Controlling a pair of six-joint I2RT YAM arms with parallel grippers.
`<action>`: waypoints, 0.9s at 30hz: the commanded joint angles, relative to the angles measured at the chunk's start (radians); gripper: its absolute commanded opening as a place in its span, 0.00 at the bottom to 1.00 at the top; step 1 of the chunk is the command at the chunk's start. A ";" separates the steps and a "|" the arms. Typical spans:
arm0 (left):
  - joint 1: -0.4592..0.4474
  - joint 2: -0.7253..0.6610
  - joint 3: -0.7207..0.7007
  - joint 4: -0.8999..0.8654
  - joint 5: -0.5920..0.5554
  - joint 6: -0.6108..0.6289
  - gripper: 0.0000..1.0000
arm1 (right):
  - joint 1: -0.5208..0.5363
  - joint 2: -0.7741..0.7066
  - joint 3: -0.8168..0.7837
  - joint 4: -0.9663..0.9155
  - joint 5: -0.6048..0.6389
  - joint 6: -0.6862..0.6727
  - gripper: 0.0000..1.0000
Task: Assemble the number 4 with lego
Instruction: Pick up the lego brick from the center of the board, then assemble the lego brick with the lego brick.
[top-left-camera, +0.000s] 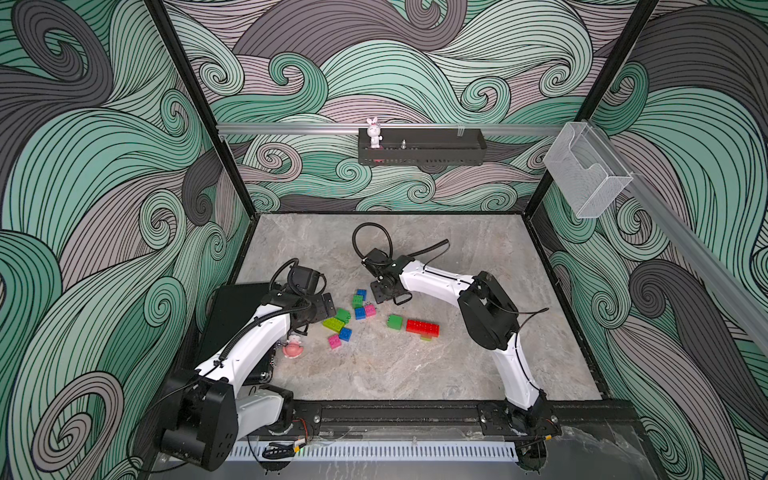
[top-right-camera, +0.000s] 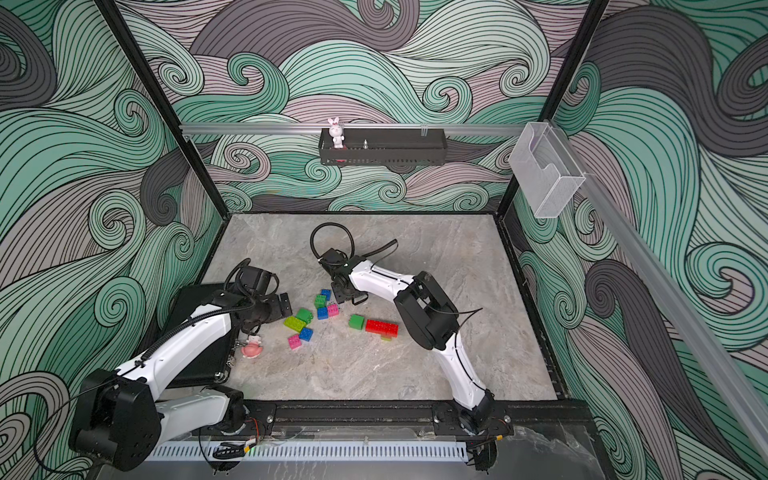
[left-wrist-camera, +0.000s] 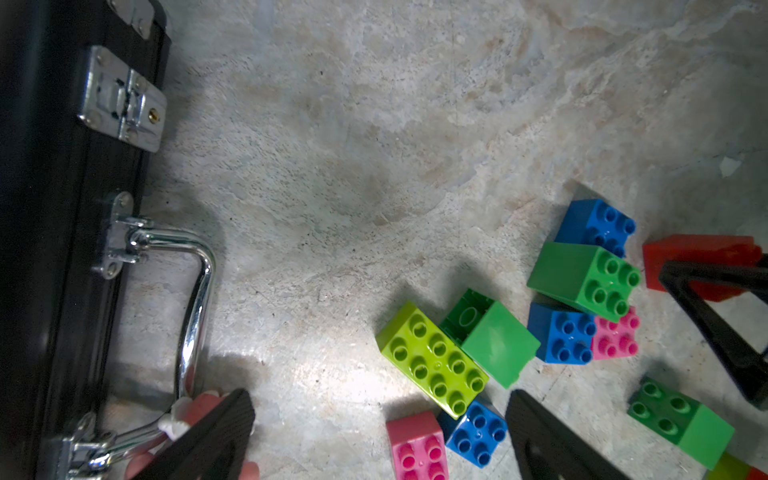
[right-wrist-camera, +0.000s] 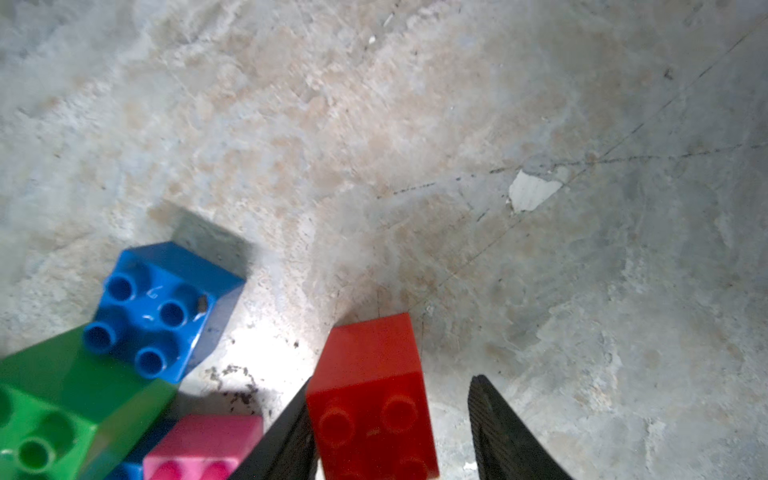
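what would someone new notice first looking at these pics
Most likely the swirling green and grey walls, then the bright lego bricks scattered on the grey table, a long red piece lying apart from the cluster. In the right wrist view the right gripper straddles a red brick, a gap showing at one finger. A white rabbit figurine stands on the black shelf on the back wall.

Grey marbled tabletop (top-left-camera: 415, 365), scattered lego bricks (top-left-camera: 422, 327), black case (top-left-camera: 232, 311), pink figurine (top-left-camera: 293, 347)
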 joint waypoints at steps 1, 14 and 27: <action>0.007 0.008 0.042 -0.039 0.012 0.010 0.98 | -0.003 0.000 0.015 0.018 -0.013 -0.017 0.56; 0.001 -0.002 0.022 0.015 0.133 0.043 0.99 | -0.005 -0.178 -0.071 0.053 -0.018 -0.083 0.17; -0.290 0.148 0.209 0.010 0.180 0.090 0.99 | -0.039 -0.857 -0.597 -0.166 0.020 0.169 0.00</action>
